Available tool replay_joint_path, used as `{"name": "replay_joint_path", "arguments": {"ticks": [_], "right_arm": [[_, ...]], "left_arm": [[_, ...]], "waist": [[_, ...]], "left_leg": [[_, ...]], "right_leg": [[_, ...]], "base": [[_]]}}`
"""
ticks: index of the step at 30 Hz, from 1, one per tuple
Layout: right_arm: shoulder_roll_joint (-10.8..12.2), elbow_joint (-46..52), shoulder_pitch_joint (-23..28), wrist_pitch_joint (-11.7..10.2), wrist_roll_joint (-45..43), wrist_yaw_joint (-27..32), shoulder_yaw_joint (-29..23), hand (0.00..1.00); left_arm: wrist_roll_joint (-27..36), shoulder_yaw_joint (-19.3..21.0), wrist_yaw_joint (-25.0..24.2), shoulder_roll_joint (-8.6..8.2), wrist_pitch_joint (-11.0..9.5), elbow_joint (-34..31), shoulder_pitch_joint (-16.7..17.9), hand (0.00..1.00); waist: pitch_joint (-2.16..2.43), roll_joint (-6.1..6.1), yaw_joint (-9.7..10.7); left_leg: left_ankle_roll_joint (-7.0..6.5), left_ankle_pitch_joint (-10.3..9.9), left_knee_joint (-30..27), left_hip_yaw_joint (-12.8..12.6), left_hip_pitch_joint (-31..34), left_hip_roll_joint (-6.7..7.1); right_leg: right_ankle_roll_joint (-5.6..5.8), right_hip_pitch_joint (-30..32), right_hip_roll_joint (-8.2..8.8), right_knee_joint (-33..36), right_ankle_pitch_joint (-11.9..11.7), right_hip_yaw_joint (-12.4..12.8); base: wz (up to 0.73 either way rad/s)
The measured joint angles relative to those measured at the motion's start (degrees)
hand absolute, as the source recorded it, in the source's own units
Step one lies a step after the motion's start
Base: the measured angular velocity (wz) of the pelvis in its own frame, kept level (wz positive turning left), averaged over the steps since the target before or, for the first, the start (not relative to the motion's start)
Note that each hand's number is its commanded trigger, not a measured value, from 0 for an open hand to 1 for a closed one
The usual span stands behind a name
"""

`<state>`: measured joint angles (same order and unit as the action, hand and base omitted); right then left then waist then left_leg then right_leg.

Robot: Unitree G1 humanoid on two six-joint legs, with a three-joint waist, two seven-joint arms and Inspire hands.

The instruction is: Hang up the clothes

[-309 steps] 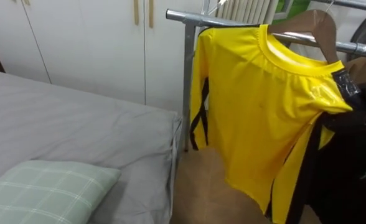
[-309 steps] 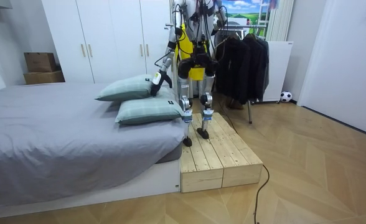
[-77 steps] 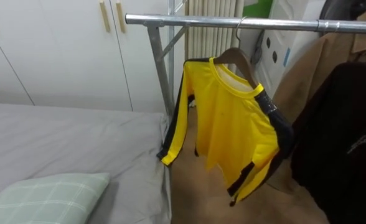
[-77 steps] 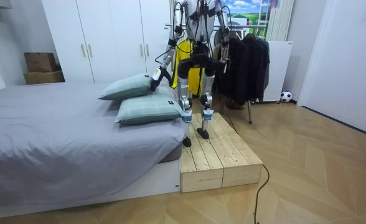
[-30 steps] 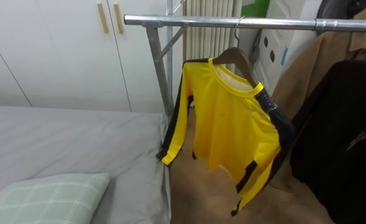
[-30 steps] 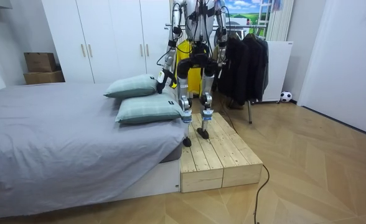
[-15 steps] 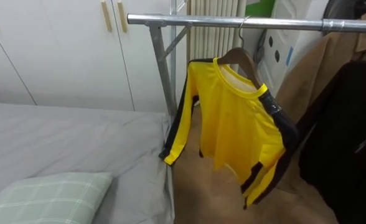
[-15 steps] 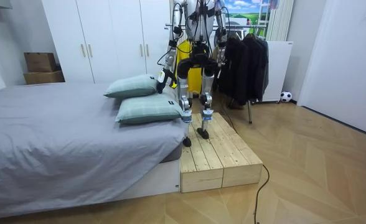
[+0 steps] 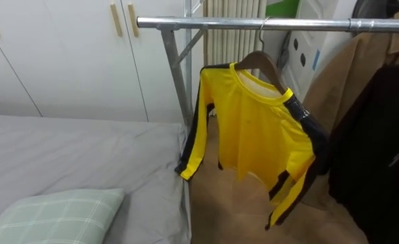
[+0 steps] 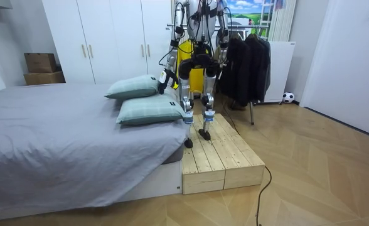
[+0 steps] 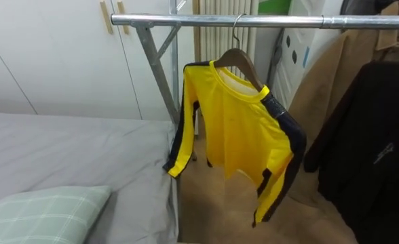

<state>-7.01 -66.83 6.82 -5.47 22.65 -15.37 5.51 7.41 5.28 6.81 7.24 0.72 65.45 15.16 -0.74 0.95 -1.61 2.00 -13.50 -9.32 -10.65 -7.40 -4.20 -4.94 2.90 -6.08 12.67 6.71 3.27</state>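
A yellow shirt (image 9: 254,129) with black stripes down its sleeves hangs on a wooden hanger (image 9: 257,62). The hanger's hook sits over the metal rail (image 9: 226,24) of a clothes rack, near the rack's left post. No hand touches the shirt. In the room view I stand upright on a wooden platform (image 10: 219,154) facing the rack, with the yellow shirt (image 10: 186,53) just ahead of me. My left hand (image 10: 162,78) hangs low by the pillows. My right hand (image 10: 224,61) is down at my side against the dark coats.
A tan coat (image 9: 335,88) and a black coat (image 9: 379,149) hang on the rail right of the shirt. The grey bed (image 9: 70,152) with a green checked pillow (image 9: 50,213) lies to my left, white wardrobe doors (image 9: 64,54) behind it.
The shirt's lower edge has swayed slightly to the right on the rail. The eye view shifted and did not come back. My stance looks the same, but my right hand has come down and opened.
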Motion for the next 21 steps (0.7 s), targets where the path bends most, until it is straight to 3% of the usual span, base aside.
{"name": "replay_joint_path", "arguments": {"ticks": [9,13,17,20,21], "right_arm": [[-0.1,0.0,0.0,0.1,0.9,-1.2,1.4,0.0],[-0.7,0.2,-0.7,0.5,0.5,-2.1,2.3,0.0],[-1.6,0.2,-2.7,0.4,-2.1,-2.4,2.5,0.0],[-3.0,-0.2,-3.3,0.4,-2.0,-2.4,2.7,0.0],[-3.1,-0.5,-3.3,0.4,-2.1,-2.4,2.6,0.0]], "left_arm": [[-0.1,-0.2,-0.1,-0.01,0.0,-0.3,0.0,0.0],[0.1,-3.2,-0.1,0.08,0.0,-0.3,-0.3,0.0],[0.0,-3.2,-2.0,0.0,-1.3,-0.3,-2.0,0.0],[-0.1,-3.3,-4.1,-0.59,-2.8,-0.4,-2.6,0.0],[-0.1,-3.3,-5.2,-0.65,-3.0,-1.1,-2.6,0.0]], "waist": [[-0.03,0.53,-0.3],[0.15,1.4,-0.5],[0.14,2.55,-2.1],[-0.25,3.55,-2.0],[-0.08,3.77,-1.8]], "left_leg": [[0.02,0.0,-0.3,0.5,0.4,-0.05],[0.09,0.0,-0.9,1.9,1.3,0.12],[0.29,0.1,-3.6,4.4,4.4,0.42],[0.53,1.3,-4.8,4.5,6.5,0.89],[0.51,2.3,-5.4,2.8,8.1,0.82]], "right_leg": [[-0.24,0.0,0.22,0.1,0.2,-1.0],[-0.45,0.7,0.79,1.3,1.1,-2.6],[-0.99,2.3,2.0,3.3,2.4,-5.9],[-1.04,2.1,4.24,4.2,3.8,-11.5],[-1.17,2.1,5.22,4.2,4.1,-14.3]], "base": [[0.04],[0.23],[0.43],[0.98],[1.25]]}}
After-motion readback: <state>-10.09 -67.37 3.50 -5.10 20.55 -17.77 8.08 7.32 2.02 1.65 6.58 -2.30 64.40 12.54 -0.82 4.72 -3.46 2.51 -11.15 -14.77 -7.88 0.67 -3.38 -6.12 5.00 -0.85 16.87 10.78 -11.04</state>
